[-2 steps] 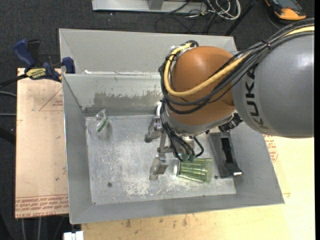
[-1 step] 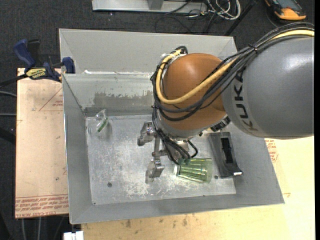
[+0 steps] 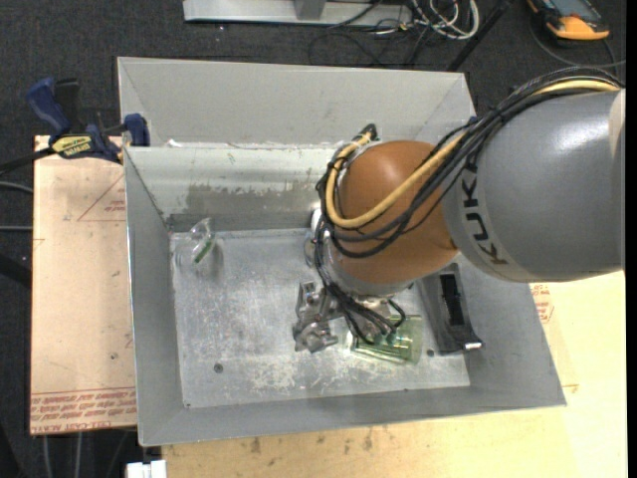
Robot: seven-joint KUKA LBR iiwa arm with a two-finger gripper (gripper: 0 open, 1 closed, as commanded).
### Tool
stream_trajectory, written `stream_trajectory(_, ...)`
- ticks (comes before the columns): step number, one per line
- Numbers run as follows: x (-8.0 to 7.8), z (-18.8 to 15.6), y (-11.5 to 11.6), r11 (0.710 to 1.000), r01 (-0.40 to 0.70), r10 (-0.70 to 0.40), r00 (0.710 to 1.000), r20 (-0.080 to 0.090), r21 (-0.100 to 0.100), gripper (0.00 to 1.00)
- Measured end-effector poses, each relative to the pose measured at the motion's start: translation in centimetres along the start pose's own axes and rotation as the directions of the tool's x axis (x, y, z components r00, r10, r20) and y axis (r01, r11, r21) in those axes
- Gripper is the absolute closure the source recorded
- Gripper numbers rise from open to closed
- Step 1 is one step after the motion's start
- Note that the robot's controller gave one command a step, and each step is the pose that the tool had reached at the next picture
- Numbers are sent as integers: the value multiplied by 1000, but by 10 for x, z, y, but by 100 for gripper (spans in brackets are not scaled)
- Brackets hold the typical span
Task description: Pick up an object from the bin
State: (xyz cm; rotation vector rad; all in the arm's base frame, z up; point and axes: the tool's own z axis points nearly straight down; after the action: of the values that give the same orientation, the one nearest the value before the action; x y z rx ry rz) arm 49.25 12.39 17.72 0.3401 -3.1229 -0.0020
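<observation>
My gripper hangs low over the bin floor, right of the middle and toward the front. Just to its right lies a small see-through green plastic thing, rounded like a bottle or cup, partly covered by the arm's cables; whether the gripper touches it I cannot tell. Further right, a black oblong object lies lengthwise along the bin's right wall, its near end showing a pale patch.
A small clear plastic thing with a green streak rests at the back left corner of the floor, far from the gripper. The arm's orange dome and cables hang above the right half of the bin.
</observation>
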Motion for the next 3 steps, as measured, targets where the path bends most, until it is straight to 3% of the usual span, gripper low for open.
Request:
stream_trajectory(1, 0, 0, 0, 1000, 0, 0, 1000, 0, 0, 100)
stream_trajectory(3, 14, 29, -25, 982, 188, -188, 982, 0, 1, 100)
